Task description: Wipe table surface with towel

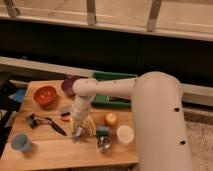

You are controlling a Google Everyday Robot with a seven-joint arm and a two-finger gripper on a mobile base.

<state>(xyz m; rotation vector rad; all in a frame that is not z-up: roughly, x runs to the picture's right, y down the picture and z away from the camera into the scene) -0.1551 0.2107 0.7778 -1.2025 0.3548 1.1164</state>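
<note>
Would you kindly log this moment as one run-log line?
gripper: low over table surface, front centre | towel: not identifiable | nearby: green tray, red bowl

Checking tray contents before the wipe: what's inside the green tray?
The green tray shows something dark near its front wall; I can't identify it. The arm covers its middle. The gripper hangs over the table surface, nowhere near the tray.

We see the gripper (77, 134) low over the counter (60, 150), hemmed by a yellow object (89, 126) at its side and a black utensil (45, 122) nearby; open planks run between the blue cup (20, 142) and metal cup (104, 144)
</note>
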